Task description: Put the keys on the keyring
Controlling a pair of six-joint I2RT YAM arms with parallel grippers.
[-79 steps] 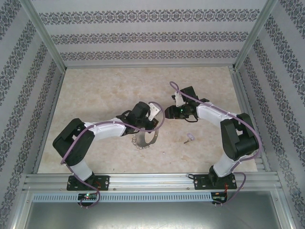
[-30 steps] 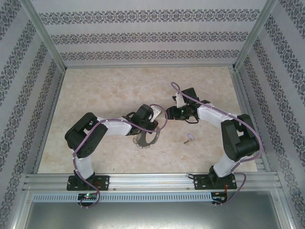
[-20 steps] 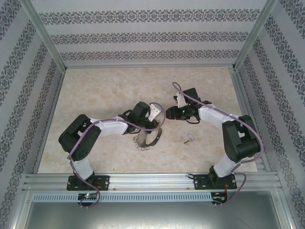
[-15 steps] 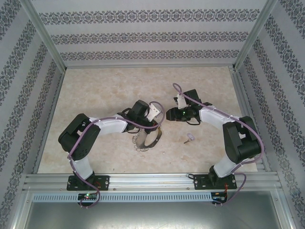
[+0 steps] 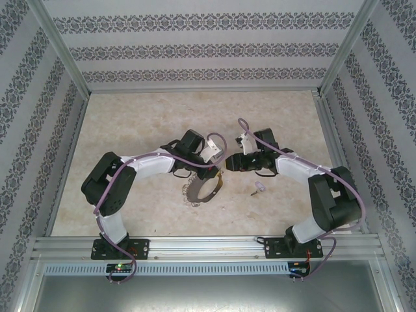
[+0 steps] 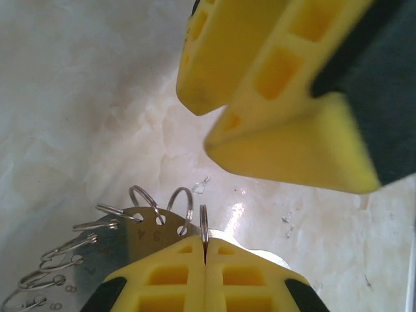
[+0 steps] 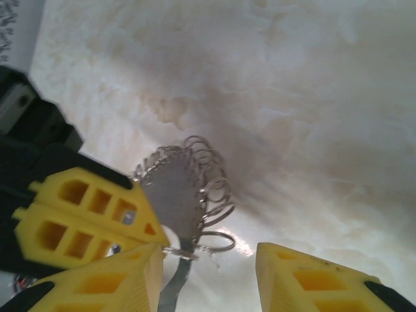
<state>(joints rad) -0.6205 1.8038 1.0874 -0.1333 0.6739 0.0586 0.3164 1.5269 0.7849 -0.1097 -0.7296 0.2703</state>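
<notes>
The keyring (image 6: 140,235), a thin stiff band strung with wire loops, was pinched at its rim by the closed left gripper (image 6: 205,246). The right gripper (image 7: 207,255) was spread wide beside it. The tiny key (image 5: 259,188), judged light and slippery, lay on the table (image 5: 143,130), best taken by its head.

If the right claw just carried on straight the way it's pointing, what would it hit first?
Probably the keyring: in the right wrist view it sits just ahead of the open right claw, pinched by the left claw. Depth is unclear, so the left claw could be touched too.
</notes>
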